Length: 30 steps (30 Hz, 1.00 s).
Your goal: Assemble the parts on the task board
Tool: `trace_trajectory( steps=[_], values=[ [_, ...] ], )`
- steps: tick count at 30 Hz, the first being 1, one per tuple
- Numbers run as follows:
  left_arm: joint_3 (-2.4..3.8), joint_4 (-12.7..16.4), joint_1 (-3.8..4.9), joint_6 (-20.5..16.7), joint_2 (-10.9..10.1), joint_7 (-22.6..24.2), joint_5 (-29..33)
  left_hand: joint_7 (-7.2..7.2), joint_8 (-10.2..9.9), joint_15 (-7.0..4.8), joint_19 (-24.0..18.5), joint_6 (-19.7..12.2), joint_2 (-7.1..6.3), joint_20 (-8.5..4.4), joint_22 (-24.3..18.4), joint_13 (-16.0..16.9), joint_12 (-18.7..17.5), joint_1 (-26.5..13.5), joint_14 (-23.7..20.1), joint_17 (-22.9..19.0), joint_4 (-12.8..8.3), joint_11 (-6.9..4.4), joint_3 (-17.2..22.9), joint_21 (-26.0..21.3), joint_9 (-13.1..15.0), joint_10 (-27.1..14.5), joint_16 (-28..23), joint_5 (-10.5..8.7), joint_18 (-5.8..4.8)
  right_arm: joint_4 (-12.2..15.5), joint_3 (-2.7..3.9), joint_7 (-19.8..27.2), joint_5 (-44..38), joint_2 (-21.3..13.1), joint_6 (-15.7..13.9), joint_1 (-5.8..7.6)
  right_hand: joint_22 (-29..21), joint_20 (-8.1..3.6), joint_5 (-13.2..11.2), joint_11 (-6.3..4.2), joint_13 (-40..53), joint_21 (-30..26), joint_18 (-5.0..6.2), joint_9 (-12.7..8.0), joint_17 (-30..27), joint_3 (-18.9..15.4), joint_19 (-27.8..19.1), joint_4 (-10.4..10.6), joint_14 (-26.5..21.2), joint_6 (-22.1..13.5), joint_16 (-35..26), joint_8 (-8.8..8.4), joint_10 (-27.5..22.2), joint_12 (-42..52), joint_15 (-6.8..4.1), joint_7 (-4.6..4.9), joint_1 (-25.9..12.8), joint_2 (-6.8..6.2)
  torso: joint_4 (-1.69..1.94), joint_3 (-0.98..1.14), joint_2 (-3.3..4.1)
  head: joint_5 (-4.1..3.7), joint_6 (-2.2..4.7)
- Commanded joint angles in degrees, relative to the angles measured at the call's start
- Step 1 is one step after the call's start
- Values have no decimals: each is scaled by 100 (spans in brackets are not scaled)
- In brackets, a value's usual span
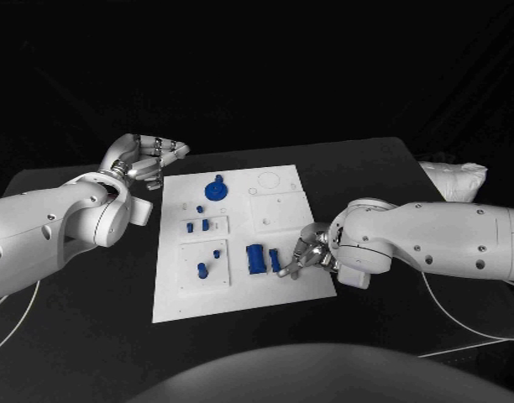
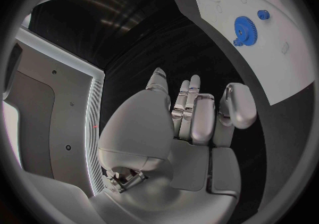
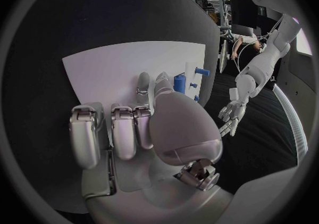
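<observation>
task board: white, flat, mid desk | gear: blue, round, far left part of board | blue blocks: near right part | small blue pegs: upright, near left plates

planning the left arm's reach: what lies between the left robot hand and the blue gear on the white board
In the head view, only bare black table and white board edge lie between the left robot hand and the round blue gear.

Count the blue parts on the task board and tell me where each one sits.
8 visible: the gear at the far edge, a tiny piece below it, two pegs, two more nearer, and two blocks beside the right robot hand, which may hide others.
</observation>
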Motion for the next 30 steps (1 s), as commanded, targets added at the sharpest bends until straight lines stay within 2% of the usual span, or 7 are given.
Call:
trace_trajectory(
  steps=[1,7,15,24,30],
  values=[
    [4,10,3,69,11,41,-12,-26,28,-2,-29,-3,53,2,896,6,-10,8,-58,-12,8,-10,-48,-40,8,-22,-39,25,59,25,-2,93,-101,-9,-130,-6,1507,-53,-16,-45,1475,26,-81,15,1509,0,600,-55,585,-32,23,20,620,-22,-40,-23,131,59,0,-1,1,7,0],
    [4,13,3,69,7,40,-12,-26,28,-2,-29,-4,57,2,896,6,-11,12,-59,-14,7,-10,-50,-41,8,-23,-40,25,59,95,-2,210,-170,-45,-296,-6,1507,-60,-14,-56,1475,26,-81,51,1509,7,600,-133,585,-19,23,29,620,-22,-48,-32,203,15,-2,2,2,15,0],
    [4,14,3,71,5,41,-12,-26,28,-2,-29,-4,57,2,896,6,-11,12,-59,-14,7,-10,-50,-41,8,-23,-40,25,59,145,-2,247,-85,-76,-294,-6,1507,-62,-14,-52,1475,26,-81,71,1509,-36,600,-125,585,-18,23,26,620,-22,-47,-25,155,-34,-2,-1,2,12,0],
    [4,11,3,77,5,43,-12,-26,28,-2,-29,-4,57,2,896,6,-11,12,-59,-14,7,-10,-50,-41,8,-23,-40,25,59,175,-2,271,-71,-111,-293,-6,1507,-64,-16,-55,1475,26,-81,105,1509,-105,600,-186,585,-14,23,19,620,-22,-48,-29,161,-178,-4,-1,0,2,0],
    [4,10,3,81,5,44,-12,-26,28,-2,-29,-4,57,2,896,6,-11,12,-59,-14,7,-10,-50,-41,8,-23,-40,25,59,122,-2,311,-87,-90,-357,-6,1507,-64,-16,-51,1475,26,-81,118,1509,-126,600,-160,585,-3,23,15,620,-22,-47,-23,108,-174,-2,0,-4,-6,0]
  ],
)
